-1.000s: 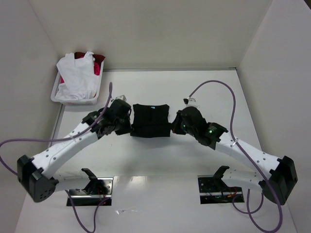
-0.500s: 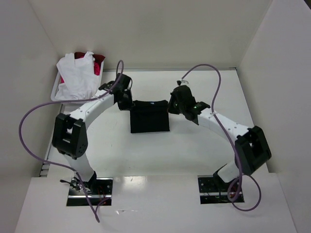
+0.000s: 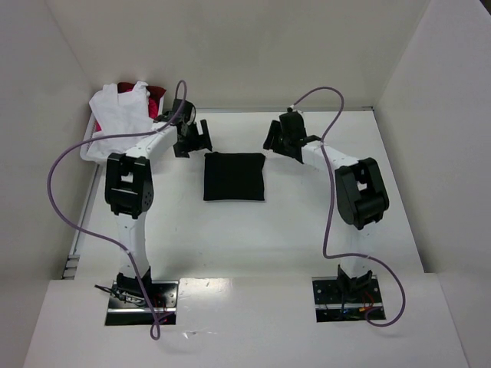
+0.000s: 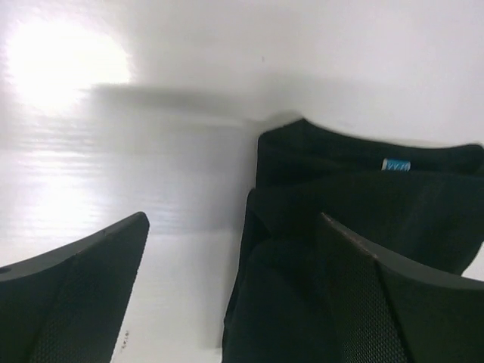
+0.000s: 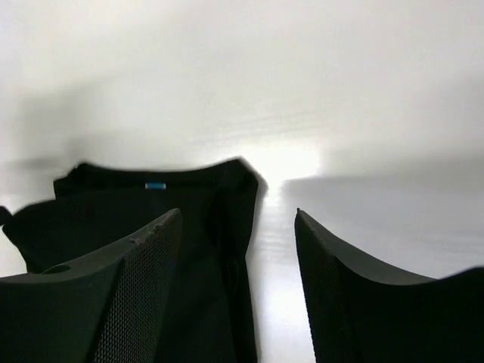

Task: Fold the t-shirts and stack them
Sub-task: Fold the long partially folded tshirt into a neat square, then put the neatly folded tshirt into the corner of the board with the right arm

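A black t-shirt (image 3: pixel 234 176) lies folded into a small rectangle in the middle of the table. My left gripper (image 3: pixel 199 144) hovers at its far left corner and my right gripper (image 3: pixel 274 142) at its far right corner. Both are open and hold nothing. In the left wrist view the shirt (image 4: pixel 340 204) with its light-blue neck label (image 4: pixel 395 165) lies under the right finger, its left edge between the spread jaws of the left gripper (image 4: pixel 233 217). In the right wrist view the shirt (image 5: pixel 106 204) lies under the left finger of the right gripper (image 5: pixel 237 212).
A white basket (image 3: pixel 93 151) stands at the far left corner, holding a white t-shirt (image 3: pixel 119 115) and a red one (image 3: pixel 157 97). Walls close in the table at the back and on both sides. Purple cables loop above both arms.
Both arms swept from the shirt's near edge to its far edge, carrying cloth over and folding the shirt smaller. Both grippers then opened and let go of it.
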`<state>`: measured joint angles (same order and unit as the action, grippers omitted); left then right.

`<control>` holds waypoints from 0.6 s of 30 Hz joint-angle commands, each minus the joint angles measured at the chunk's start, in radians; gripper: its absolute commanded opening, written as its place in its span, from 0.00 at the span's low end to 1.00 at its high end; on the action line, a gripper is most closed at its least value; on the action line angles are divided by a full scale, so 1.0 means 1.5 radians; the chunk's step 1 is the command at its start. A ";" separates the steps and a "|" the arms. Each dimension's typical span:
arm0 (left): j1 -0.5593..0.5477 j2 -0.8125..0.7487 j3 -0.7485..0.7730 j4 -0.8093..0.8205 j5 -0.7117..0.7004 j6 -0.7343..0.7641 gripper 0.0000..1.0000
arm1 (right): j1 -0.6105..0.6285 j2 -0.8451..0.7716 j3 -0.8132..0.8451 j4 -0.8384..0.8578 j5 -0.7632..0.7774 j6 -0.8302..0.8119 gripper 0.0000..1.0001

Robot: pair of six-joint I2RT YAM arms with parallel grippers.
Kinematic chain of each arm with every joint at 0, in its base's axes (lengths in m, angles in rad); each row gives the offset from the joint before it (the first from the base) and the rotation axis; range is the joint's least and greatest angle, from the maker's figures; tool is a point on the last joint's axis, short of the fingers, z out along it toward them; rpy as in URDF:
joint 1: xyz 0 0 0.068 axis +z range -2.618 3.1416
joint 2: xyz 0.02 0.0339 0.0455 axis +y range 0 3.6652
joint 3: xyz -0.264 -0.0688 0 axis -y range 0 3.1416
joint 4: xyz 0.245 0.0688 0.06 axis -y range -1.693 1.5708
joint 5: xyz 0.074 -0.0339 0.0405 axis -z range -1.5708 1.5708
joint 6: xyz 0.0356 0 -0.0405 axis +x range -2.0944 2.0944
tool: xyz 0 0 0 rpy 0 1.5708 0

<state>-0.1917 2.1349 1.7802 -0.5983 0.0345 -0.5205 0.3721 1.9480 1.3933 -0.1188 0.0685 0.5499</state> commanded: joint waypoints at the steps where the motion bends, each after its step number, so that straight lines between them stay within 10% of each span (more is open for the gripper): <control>1: 0.009 -0.003 0.047 0.025 0.028 0.025 0.99 | -0.010 0.000 0.072 0.037 0.010 -0.030 0.67; 18: -0.013 -0.210 -0.272 0.112 0.049 -0.019 0.97 | -0.004 -0.114 -0.173 0.097 -0.226 -0.042 0.90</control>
<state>-0.2153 1.9209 1.4231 -0.4873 0.1089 -0.5190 0.3553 1.8137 1.1503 -0.0509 -0.1802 0.5144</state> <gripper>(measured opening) 0.968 0.882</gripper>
